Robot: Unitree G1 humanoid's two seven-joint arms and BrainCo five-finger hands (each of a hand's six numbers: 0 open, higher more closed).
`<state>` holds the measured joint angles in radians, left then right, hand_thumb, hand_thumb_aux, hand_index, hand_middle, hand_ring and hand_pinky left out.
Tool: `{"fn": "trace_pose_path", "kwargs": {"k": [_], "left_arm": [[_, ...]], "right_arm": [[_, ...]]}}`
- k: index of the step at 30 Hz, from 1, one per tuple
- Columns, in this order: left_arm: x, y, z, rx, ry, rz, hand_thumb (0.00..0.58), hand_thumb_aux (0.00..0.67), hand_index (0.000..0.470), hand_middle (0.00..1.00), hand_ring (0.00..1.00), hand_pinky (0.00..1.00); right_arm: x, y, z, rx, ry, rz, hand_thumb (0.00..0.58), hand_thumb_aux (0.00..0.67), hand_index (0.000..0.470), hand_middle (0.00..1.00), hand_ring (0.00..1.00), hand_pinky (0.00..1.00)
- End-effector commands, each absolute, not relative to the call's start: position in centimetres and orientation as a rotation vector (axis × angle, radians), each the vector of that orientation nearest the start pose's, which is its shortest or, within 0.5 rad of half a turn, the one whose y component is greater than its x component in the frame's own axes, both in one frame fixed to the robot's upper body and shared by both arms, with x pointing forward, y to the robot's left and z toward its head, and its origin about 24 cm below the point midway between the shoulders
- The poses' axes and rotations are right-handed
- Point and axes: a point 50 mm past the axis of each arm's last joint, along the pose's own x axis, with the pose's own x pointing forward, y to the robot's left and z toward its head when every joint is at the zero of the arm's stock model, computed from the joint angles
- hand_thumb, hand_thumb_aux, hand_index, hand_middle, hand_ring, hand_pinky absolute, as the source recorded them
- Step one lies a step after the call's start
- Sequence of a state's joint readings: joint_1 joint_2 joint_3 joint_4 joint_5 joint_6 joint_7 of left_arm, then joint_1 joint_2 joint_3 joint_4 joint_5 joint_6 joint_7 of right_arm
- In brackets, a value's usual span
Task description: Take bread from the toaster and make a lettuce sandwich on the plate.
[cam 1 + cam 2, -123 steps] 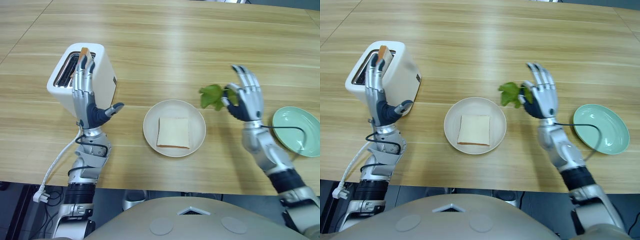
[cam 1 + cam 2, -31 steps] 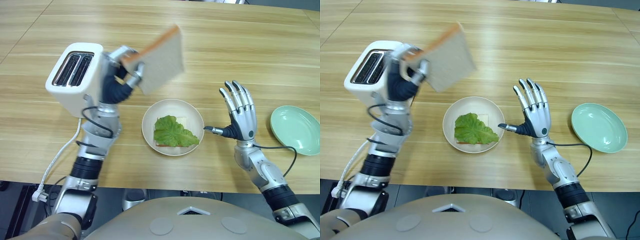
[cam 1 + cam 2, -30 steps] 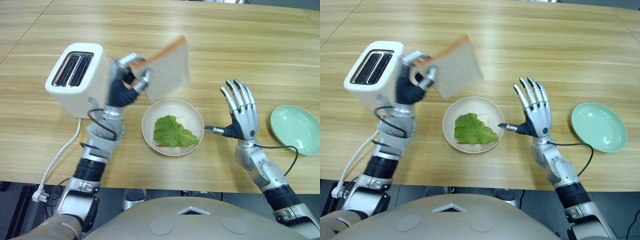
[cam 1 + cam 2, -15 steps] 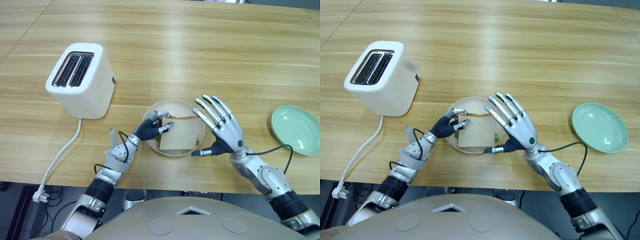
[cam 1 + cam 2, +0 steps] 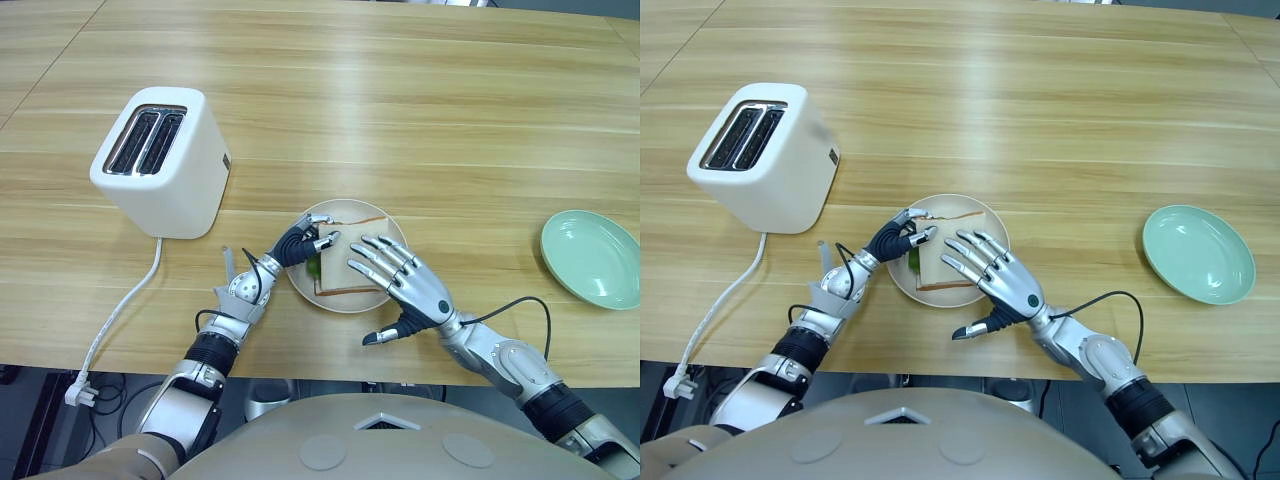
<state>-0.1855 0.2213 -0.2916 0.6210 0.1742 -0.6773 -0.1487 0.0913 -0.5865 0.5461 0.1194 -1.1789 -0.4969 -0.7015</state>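
Bread, the top slice (image 5: pixel 352 240), lay on the round plate (image 5: pixel 340 307) just inside the worktop's (image 5: pixel 400 100) near edge, about midway along it. A sliver of lettuce (image 5: pixel 912 258) stuck out under the slice's left side.

The left hand (image 5: pixel 292 250) sat at the plate's left rim, against the slice's left edge. Whether it gripped the slice could not be made out. The right hand (image 5: pixel 415 290) was spread flat, palm down, over the near right corner of the sandwich, and it held nothing. Its thumb pointed mostly left. Both forearms crossed that edge on either side of the plate, so the strip of wood between plate and edge was narrow.

The toaster (image 5: pixel 165 165) stood toward the left edge, well apart from the plate. Its cord (image 5: pixel 125 305) ran across the wood to the near edge, and the plug (image 5: pixel 78 395) hung below it. A pale green dish (image 5: pixel 595 258) sat at the right edge, well apart from the right hand, with a broad run of bare wood between them. Beyond the plate, plain wood stretched to the far edge.
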Motion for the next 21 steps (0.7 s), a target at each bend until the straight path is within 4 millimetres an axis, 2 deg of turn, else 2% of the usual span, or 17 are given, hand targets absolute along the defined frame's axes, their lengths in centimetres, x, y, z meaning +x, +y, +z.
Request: {"fn": "trace_pose_path", "kwargs": {"k": [1, 5, 10, 12, 13, 14, 15, 17, 18, 19, 20, 21], "left_arm": [[25.5, 12.1, -1.5, 0.4, -0.114, -0.57, 0.58, 0.67, 0.46, 1.0, 1.0, 1.0], [25.3, 12.3, -2.4, 0.416, -0.077, -0.58, 0.58, 0.67, 0.46, 1.0, 1.0, 1.0], [25.0, 12.4, -2.9, 0.472, -0.06, -0.597, 0.58, 0.67, 0.46, 1.0, 1.0, 1.0], [25.3, 13.1, -2.6, 0.575, -0.096, -0.542, 0.58, 0.67, 0.46, 1.0, 1.0, 1.0], [25.8, 13.7, -1.9, 0.661, -0.146, -0.49, 0.494, 0.413, 0.283, 1.0, 1.0, 1.0], [26.4, 14.5, -0.8, 0.735, -0.21, -0.401, 0.0, 0.0, 0.0, 1.0, 1.0, 1.0], [27.2, 15.7, 0.9, 0.791, -0.29, -0.257, 0.0, 0.0, 0.0, 1.0, 1.0, 1.0], [28.3, 18.6, 5.0, 0.833, -0.459, 0.062, 0.0, 0.0, 0.0, 0.73, 0.73, 0.73], [28.2, 20.0, 7.2, 0.83, -0.544, 0.193, 0.0, 0.0, 0.0, 0.64, 0.64, 0.64], [27.9, 20.8, 8.9, 0.833, -0.618, 0.282, 0.0, 0.0, 0.0, 0.64, 0.64, 0.64], [27.4, 21.4, 10.4, 0.837, -0.686, 0.346, 0.0, 0.0, 0.0, 0.51, 0.51, 0.51], [26.8, 21.4, 11.3, 0.829, -0.733, 0.361, 0.0, 0.0, 0.0, 0.44, 0.44, 0.44]], "right_arm": [[16.7, -12.7, -2.6, -1.299, -0.621, 0.728, 0.0, 0.0, 0.0, 0.0, 0.0, 0.0], [16.6, -12.3, -4.7, -1.329, -0.476, 0.891, 0.0, 0.0, 0.0, 0.0, 0.0, 0.0], [15.8, -11.8, -5.1, -1.291, -0.401, 0.989, 0.0, 0.0, 0.0, 0.0, 0.0, 0.0], [15.5, -12.0, -5.2, -1.296, -0.378, 1.013, 0.0, 0.0, 0.0, 0.0, 0.0, 0.0], [15.4, -12.1, -5.3, -1.299, -0.367, 1.02, 0.0, 0.0, 0.0, 0.0, 0.0, 0.0], [15.4, -12.2, -5.3, -1.304, -0.359, 1.026, 0.0, 0.0, 0.0, 0.0, 0.0, 0.0], [15.4, -12.3, -5.3, -1.307, -0.354, 1.031, 0.0, 0.0, 0.0, 0.0, 0.0, 0.0], [15.4, -12.3, -5.3, -1.311, -0.352, 1.032, 0.0, 0.0, 0.0, 0.0, 0.0, 0.0], [15.4, -12.3, -5.2, -1.313, -0.355, 1.029, 0.0, 0.0, 0.0, 0.0, 0.0, 0.0], [15.5, -12.3, -5.1, -1.314, -0.367, 1.02, 0.0, 0.0, 0.0, 0.0, 0.0, 0.0], [15.7, -12.1, -4.8, -1.315, -0.393, 0.997, 0.0, 0.0, 0.0, 0.0, 0.0, 0.0], [16.2, -12.0, -4.2, -1.313, -0.435, 0.957, 0.0, 0.0, 0.0, 0.0, 0.0, 0.0]]}}
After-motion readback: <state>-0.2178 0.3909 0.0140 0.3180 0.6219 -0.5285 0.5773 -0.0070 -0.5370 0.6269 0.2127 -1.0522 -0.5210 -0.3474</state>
